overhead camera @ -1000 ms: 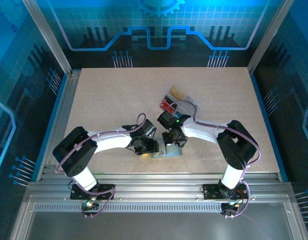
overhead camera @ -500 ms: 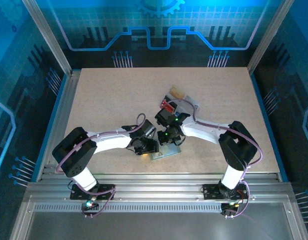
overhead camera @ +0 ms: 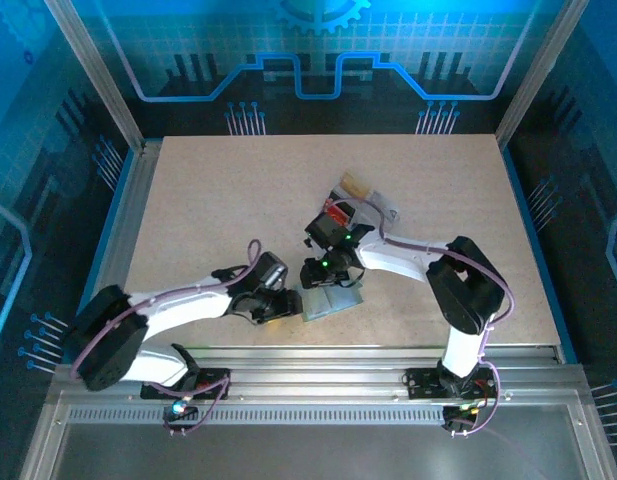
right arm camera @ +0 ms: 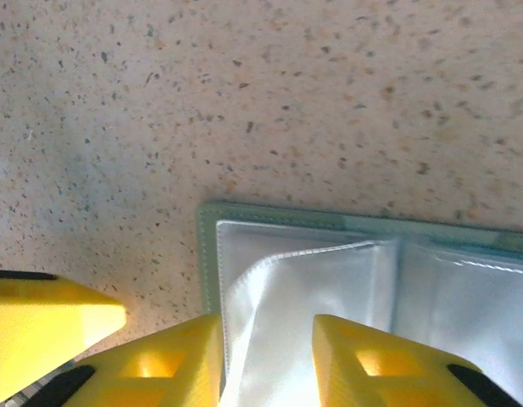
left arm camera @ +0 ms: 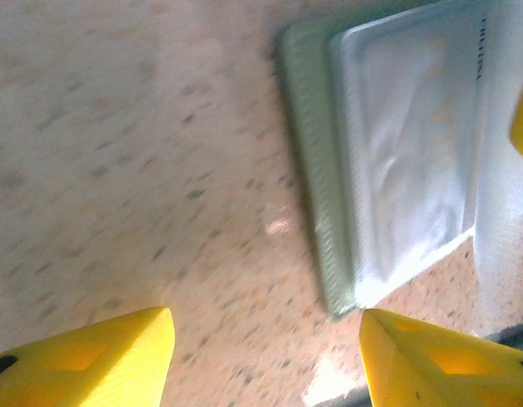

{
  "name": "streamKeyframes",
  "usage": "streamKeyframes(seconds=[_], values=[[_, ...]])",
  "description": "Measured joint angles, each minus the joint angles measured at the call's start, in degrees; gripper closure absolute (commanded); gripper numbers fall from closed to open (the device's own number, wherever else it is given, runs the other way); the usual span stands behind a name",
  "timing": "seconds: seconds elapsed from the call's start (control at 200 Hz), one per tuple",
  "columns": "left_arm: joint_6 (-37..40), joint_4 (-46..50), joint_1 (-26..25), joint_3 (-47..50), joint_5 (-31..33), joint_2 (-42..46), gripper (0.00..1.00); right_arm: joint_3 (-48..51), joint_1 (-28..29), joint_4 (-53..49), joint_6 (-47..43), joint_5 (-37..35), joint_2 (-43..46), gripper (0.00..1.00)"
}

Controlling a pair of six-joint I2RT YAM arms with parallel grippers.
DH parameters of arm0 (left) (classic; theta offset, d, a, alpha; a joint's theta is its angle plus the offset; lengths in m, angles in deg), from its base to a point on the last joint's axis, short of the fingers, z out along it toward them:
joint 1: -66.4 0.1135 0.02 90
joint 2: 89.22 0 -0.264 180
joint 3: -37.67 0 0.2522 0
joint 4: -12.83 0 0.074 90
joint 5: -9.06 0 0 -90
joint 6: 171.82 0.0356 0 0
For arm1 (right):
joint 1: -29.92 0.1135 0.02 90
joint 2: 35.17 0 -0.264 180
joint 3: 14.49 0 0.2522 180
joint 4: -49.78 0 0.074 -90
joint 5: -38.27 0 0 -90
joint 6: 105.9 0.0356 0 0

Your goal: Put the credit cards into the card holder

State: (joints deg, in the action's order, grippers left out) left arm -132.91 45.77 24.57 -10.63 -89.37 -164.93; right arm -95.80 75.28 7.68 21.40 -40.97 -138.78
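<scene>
The sage-green card holder (overhead camera: pixel 334 300) lies open on the table near the front edge, its clear sleeves (right arm camera: pixel 329 280) facing up. My right gripper (overhead camera: pixel 319 272) hangs over its left half. In the right wrist view its fingers (right arm camera: pixel 265 365) stand apart, with one lifted clear sleeve leaf rising loosely between them. My left gripper (overhead camera: pixel 285 303) is just left of the holder, low over bare table. It is open (left arm camera: pixel 265 356) with nothing between the fingers, and the holder's green edge (left arm camera: pixel 316 212) lies ahead to the right. The credit cards (overhead camera: pixel 338 212), red and tan, sit in a clear tray behind.
The clear plastic tray (overhead camera: pixel 373 208) stands behind the right arm at mid-table. The table's metal front rail (overhead camera: pixel 308 352) runs close below the card holder. A yellow fingertip of the left gripper (right arm camera: pixel 49 331) shows low at the left of the right wrist view.
My left arm has drawn back to the left, off the card holder, with its jaws a little wider. My right gripper has gone from shut to open and shifted slightly left.
</scene>
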Motion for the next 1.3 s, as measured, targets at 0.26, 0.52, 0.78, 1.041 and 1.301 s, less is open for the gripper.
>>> streamKeyframes(seconds=[0.26,0.52,0.78,1.041,1.301], values=[[0.9,9.4,7.9,1.8,0.7,17.4,0.30,-2.3,2.5,2.6,0.7,2.5,-2.6,0.54],[6.1,12.4,10.6,-7.1,-0.2,9.5,0.23,-10.6,-3.0,-8.9,-6.1,-12.3,5.2,0.33],[9.5,8.7,10.7,-25.0,-3.1,-9.3,0.18,-18.1,-13.8,-18.2,-11.9,-33.6,8.0,0.23],[11.1,8.0,10.7,-45.3,-5.2,-28.0,0.16,-19.4,-20.7,-21.3,-16.6,-39.2,3.2,0.17],[12.3,10.4,10.7,-62.4,-5.6,-41.9,0.14,-25.0,-21.9,-20.9,-20.2,-39.7,-3.9,0.21]])
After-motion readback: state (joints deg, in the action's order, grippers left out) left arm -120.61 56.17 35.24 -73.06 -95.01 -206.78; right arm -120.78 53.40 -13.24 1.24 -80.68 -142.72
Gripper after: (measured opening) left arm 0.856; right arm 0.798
